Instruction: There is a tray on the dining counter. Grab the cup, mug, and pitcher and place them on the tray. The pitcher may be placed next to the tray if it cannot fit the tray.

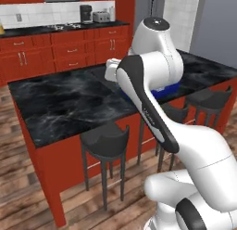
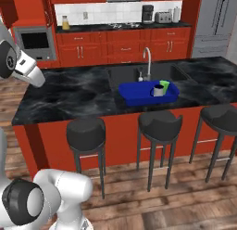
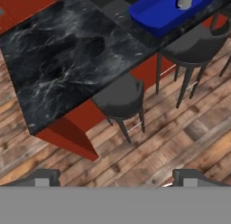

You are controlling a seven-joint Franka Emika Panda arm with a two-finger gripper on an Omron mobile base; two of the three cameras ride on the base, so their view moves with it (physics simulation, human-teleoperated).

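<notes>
The jaws stand wide apart and hold nothing, their two dark fingertips at the bottom of the hand view, looking down on a stool and the wood floor. The blue tray sits on the counter in front of the sink and faucet. The mug and the green cup stand inside the tray, side by side at its right end.
</notes>
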